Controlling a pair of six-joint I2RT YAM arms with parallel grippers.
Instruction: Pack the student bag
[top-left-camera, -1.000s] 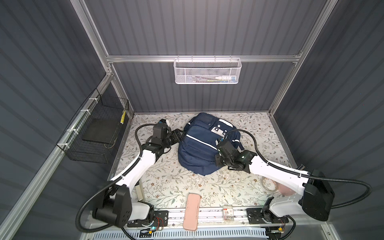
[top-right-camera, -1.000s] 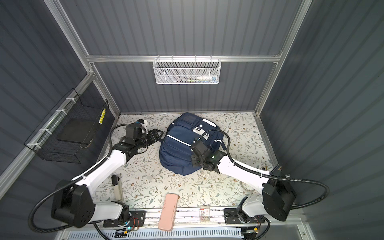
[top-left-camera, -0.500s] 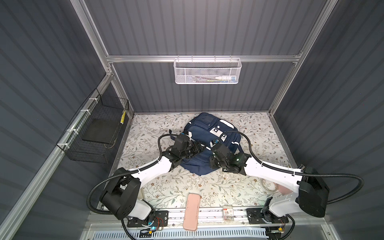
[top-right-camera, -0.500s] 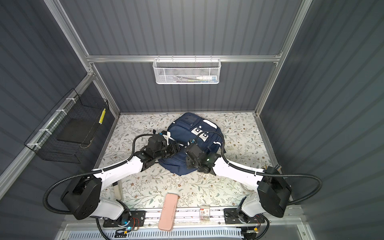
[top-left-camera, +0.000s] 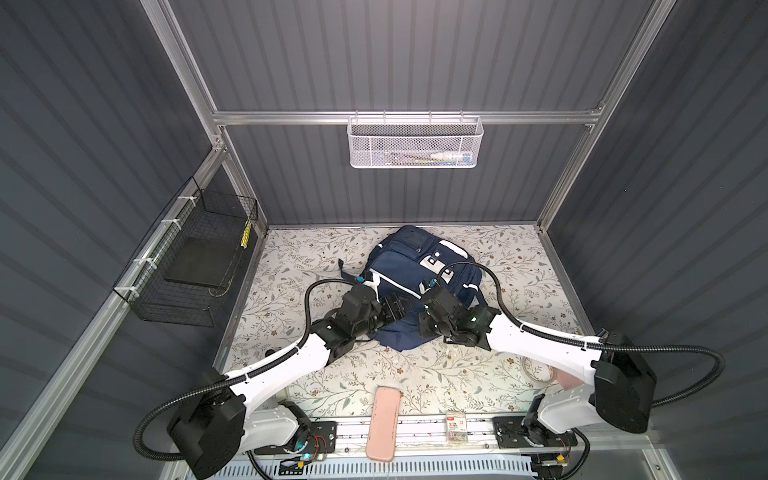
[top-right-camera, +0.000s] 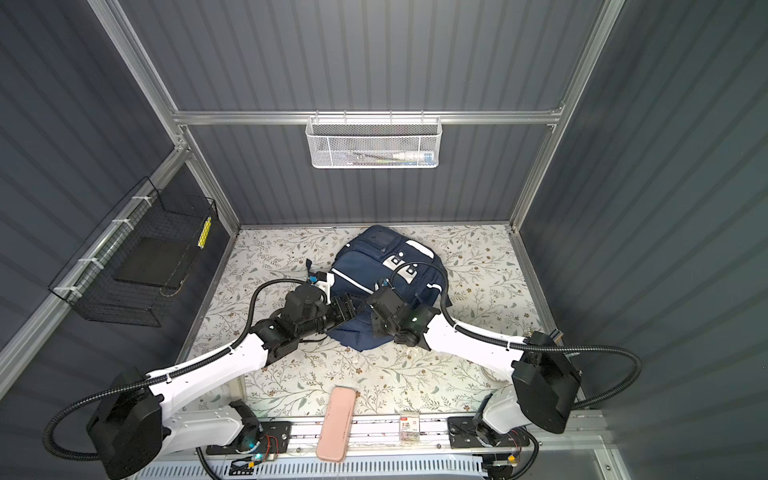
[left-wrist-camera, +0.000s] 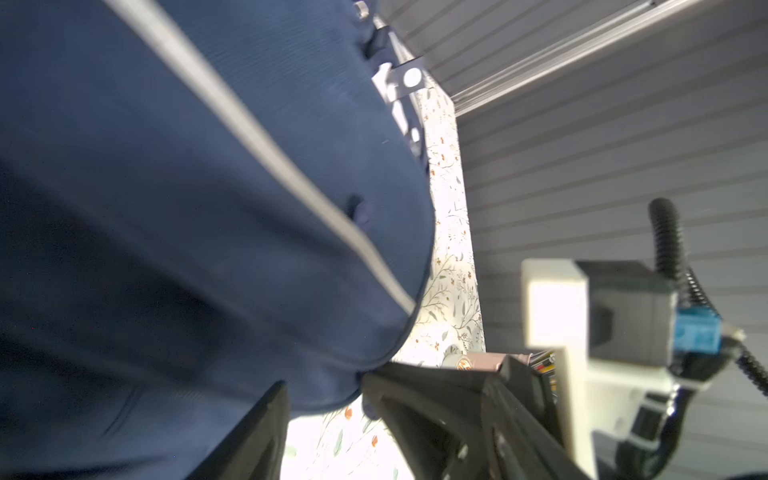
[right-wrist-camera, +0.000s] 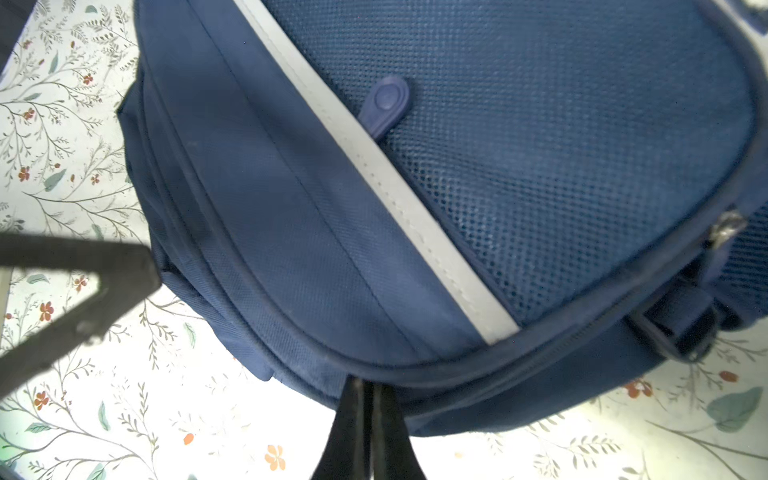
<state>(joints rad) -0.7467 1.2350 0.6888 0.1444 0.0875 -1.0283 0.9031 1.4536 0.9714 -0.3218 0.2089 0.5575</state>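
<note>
The student bag (top-left-camera: 409, 270) (top-right-camera: 374, 266), a navy backpack with white stripes, lies on the floral table in both top views. My left gripper (top-left-camera: 395, 309) (top-right-camera: 347, 309) is at its near left side. In the left wrist view this gripper (left-wrist-camera: 324, 384) stands open, and the bag's (left-wrist-camera: 208, 208) piped edge bulges between the fingers. My right gripper (top-left-camera: 424, 320) (top-right-camera: 376, 320) is just right of it, over the bag's near part. In the right wrist view it (right-wrist-camera: 365, 382) is shut, with its tips against the bag's (right-wrist-camera: 457, 208) piped seam. Whether they pinch the fabric I cannot tell.
A pink case (top-left-camera: 384, 422) and a small packet (top-left-camera: 456, 428) lie at the table's front edge. A white mesh basket (top-left-camera: 413, 143) hangs on the back wall and a black wire basket (top-left-camera: 195, 266) on the left wall. A pale coil (top-left-camera: 536, 372) lies under the right arm.
My left arm swung from the bag's far left side round to its near left side, beside the right gripper. The right gripper shifted a little to the left and stays shut.
</note>
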